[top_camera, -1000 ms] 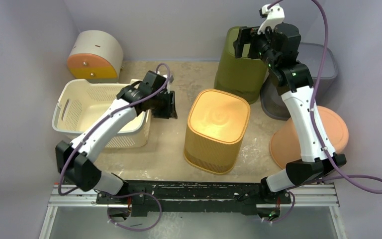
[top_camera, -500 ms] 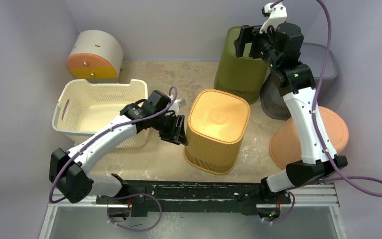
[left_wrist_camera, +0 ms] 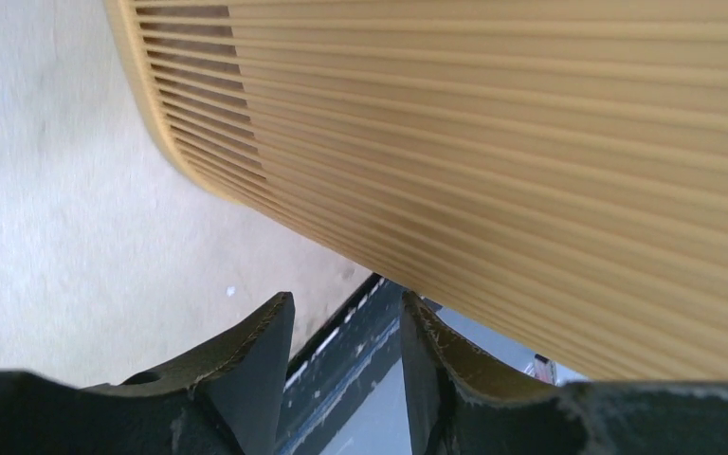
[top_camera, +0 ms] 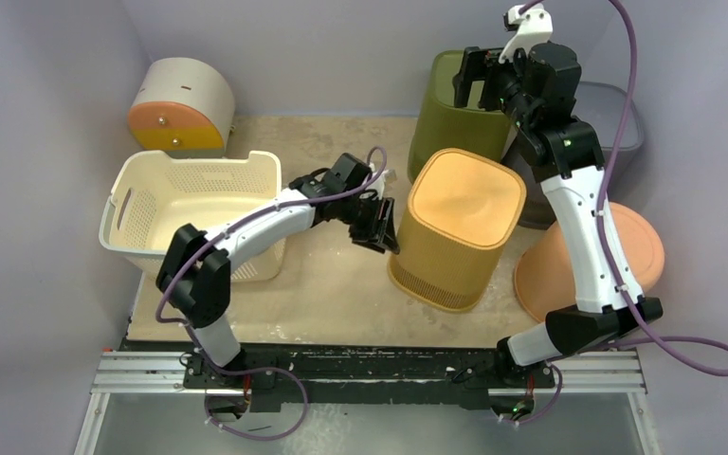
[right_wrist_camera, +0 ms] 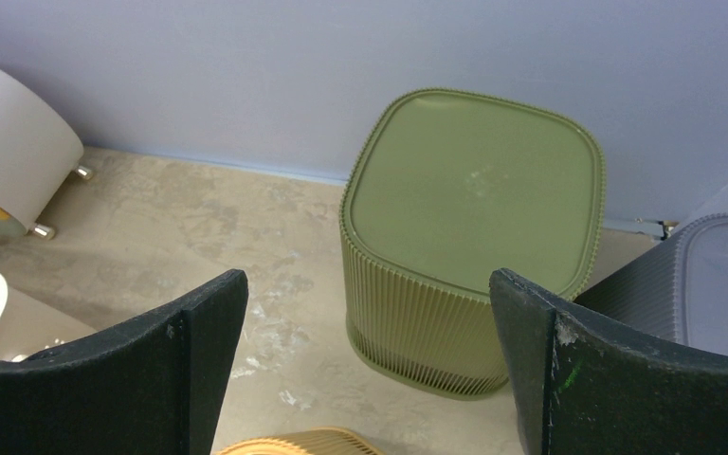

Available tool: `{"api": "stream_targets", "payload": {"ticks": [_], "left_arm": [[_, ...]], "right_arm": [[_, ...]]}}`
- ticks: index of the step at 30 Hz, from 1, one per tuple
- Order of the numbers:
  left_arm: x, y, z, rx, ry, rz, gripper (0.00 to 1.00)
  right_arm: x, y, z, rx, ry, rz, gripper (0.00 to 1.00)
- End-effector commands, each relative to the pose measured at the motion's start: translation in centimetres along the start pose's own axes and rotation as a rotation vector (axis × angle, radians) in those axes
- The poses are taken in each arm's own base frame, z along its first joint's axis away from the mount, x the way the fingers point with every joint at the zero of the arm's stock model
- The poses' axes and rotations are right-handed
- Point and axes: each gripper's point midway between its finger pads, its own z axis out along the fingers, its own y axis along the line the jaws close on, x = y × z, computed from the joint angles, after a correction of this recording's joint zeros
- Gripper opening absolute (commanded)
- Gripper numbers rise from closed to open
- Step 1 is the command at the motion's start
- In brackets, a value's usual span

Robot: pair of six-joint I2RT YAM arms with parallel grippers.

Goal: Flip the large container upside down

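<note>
A green ribbed bin (right_wrist_camera: 474, 180), closed side up, is being framed between the black fingers (right_wrist_camera: 199, 332) of the right gripper (right_wrist_camera: 368, 282), which are being held wide apart. It is being flanked by a white drum (right_wrist_camera: 9, 142) and a grey bin (right_wrist_camera: 711, 284).

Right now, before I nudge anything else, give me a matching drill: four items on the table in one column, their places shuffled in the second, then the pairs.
Column 1
1. yellow ribbed container
2. olive container
3. cream basket
4. pink round bin

Column 2
A. far left side, open side up
B. by the back wall, below the right gripper
C. far right side
D. centre, next to the left gripper

Pairs: 1-D, 2-B, 3-A, 4-C
</note>
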Motion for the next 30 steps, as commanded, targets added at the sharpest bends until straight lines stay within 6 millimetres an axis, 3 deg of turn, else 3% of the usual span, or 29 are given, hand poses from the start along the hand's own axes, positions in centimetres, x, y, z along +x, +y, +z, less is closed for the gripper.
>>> {"api": "stream_targets", "payload": {"ticks": [1, 5, 12, 16, 20, 24, 30], "left_arm": [[-5.2, -3.7, 0.5, 0.115, -0.120, 0.071, 0.43], [-7.0, -4.5, 2.0, 0.158, -0.138, 0.063, 0.43], [-8.2, -2.8, 4.1, 0.100, -0.147, 0.059, 0.43], [-9.6, -0.7, 3.0, -0.092, -0.150, 0.125, 0.45], [-10.6, 1.7, -1.5, -0.332, -0.204, 0.184, 0.52], [-11.3, 2.8, -8.3, -0.541, -0.304, 0.219, 0.58], [-10.6, 6.9, -18.0, -0.823, -0.429, 0.194, 0.61]], "right_arm": [[-2.9, -1.0, -1.6, 0.034, -0.083, 0.000, 1.00], [-2.8, -1.7, -1.7, 0.053, -0.082, -0.002, 1.00], [-2.4, -2.0, -1.4, 0.055, -0.078, 0.000, 1.00], [-1.3, -1.4, -1.0, 0.018, -0.057, 0.008, 1.00], [-0.9, -1.0, -1.0, -0.002, -0.054, 0.014, 1.00], [-0.1, -0.4, -1.0, -0.035, -0.046, 0.032, 1.00], [1.5, 0.6, -0.1, -0.078, -0.014, 0.066, 1.00]]}}
